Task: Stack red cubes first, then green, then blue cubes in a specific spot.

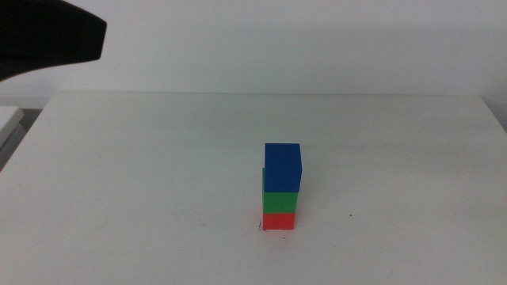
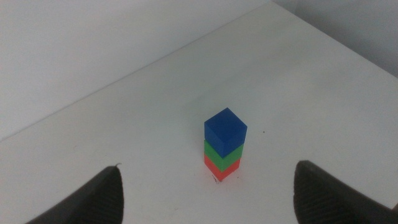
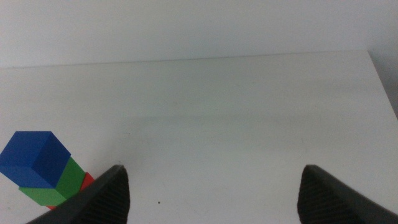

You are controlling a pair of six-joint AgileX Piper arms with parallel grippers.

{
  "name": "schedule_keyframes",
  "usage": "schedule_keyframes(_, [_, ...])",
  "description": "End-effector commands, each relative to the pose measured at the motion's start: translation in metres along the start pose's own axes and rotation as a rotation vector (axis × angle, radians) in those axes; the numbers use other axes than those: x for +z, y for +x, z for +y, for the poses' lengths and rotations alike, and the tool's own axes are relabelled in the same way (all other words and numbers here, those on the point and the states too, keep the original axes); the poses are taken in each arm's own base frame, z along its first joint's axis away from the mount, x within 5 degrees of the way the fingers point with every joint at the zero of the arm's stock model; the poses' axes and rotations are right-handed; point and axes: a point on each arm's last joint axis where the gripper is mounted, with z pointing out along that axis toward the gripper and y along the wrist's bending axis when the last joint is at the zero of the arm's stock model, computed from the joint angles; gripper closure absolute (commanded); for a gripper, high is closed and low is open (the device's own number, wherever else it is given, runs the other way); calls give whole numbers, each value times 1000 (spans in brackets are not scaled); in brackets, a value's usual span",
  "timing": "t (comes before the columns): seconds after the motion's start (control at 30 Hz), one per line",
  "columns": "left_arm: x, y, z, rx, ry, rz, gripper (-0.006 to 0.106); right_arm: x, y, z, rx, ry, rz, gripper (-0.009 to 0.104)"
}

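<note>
The three cubes stand in one stack on the white table. The red cube (image 1: 279, 221) is at the bottom, the green cube (image 1: 280, 202) on it, and the blue cube (image 1: 283, 167) on top, turned slightly. Tiny black marks of the spot (image 1: 260, 227) show at the red cube's foot. In the left wrist view the stack (image 2: 224, 146) stands apart beyond my open, empty left gripper (image 2: 209, 180). My right gripper (image 3: 212, 171) is open and empty, with the stack (image 3: 43, 171) off beside one jaw.
A dark part of the left arm (image 1: 47, 36) hangs high over the table's far left corner. A small black speck (image 1: 349, 214) lies right of the stack. A pale object (image 1: 9, 119) sits past the table's left edge.
</note>
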Motion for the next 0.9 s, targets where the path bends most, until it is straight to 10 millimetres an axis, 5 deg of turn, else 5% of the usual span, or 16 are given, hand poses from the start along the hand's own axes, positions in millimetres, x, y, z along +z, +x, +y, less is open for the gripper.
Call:
schedule_keyframes(0.0, [5,0,0,-4,-1,-25,7,0,1,-1,-7,6,-13,6])
schedule_keyframes(0.33, [53,38,24,-58,-159,-420,7,0,1,-1,-7,6,-15,6])
schedule_keyframes(0.7, [74,192,40,-174,-418,-307,7,-5,13,-2,9,-4,-118,6])
schedule_keyframes(0.87, [78,260,32,-203,-519,-318,7,-7,64,-16,-105,71,-277,6])
